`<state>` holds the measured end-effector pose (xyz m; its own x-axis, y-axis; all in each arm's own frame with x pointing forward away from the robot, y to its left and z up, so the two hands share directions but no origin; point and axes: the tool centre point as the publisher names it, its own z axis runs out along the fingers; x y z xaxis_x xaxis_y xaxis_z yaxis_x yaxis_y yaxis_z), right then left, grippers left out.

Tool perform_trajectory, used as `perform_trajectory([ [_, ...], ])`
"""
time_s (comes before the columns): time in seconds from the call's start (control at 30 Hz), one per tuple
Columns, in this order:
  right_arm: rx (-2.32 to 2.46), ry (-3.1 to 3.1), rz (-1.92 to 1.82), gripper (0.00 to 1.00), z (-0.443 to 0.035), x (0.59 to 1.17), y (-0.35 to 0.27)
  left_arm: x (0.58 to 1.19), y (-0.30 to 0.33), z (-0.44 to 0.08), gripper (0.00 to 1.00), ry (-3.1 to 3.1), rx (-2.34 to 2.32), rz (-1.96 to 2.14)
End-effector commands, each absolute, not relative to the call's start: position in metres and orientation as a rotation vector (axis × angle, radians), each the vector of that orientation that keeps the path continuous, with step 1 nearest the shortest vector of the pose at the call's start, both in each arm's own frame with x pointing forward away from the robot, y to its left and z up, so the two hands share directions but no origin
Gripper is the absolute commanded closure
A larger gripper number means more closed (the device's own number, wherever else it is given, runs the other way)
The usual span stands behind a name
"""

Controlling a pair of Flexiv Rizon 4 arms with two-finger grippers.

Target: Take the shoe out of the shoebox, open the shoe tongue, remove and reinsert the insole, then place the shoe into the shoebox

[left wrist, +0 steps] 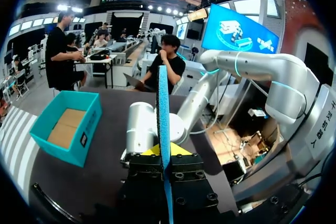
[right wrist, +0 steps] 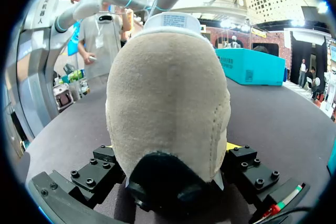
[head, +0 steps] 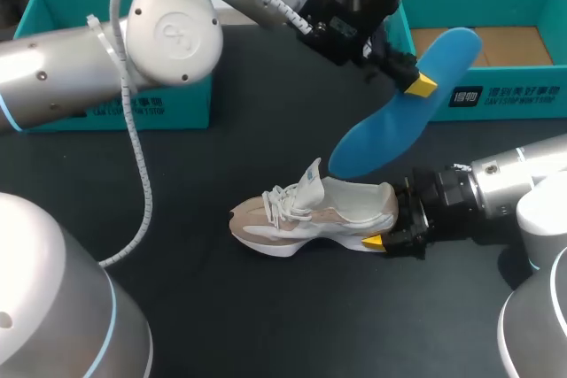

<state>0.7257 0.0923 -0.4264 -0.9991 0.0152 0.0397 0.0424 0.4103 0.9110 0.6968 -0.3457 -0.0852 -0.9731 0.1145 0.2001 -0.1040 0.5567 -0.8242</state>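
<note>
Dark table (head: 204,307): shoe (head: 310,214) sits mid-table, heel clamped by right pincer (head: 387,223). Left pincer (head: 425,77) grips insole (head: 399,108) above it. To reinsert: feed toe end into opening first, slide forward under tongue, hold heel steady.

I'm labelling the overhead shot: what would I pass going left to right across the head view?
A teal box → shoe → open shoebox. The raised blue insole overlaps both shoe and shoebox, so it is left out.
</note>
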Motion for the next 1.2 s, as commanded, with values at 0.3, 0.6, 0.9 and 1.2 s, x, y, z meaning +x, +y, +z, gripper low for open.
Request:
perform_trajectory([
  [0.3,-0.054,-2.617,-1.691,1.00,-0.431,0.726,0.093,0.696,-0.343,-0.088,1.00,-2.549,-0.007,1.402],
  [0.6,-0.054,-2.617,-1.691,1.00,-0.431,0.726,0.093,0.665,-0.324,-0.050,1.00,-2.186,0.277,1.634],
  [0.9,-0.054,-2.617,-1.691,1.00,-0.431,0.726,0.093,0.643,-0.307,-0.011,1.00,-1.945,0.468,1.648],
  [1.2,-0.054,-2.617,-1.691,1.00,-0.431,0.726,0.093,0.619,-0.286,0.011,1.00,-1.781,0.557,1.604],
])
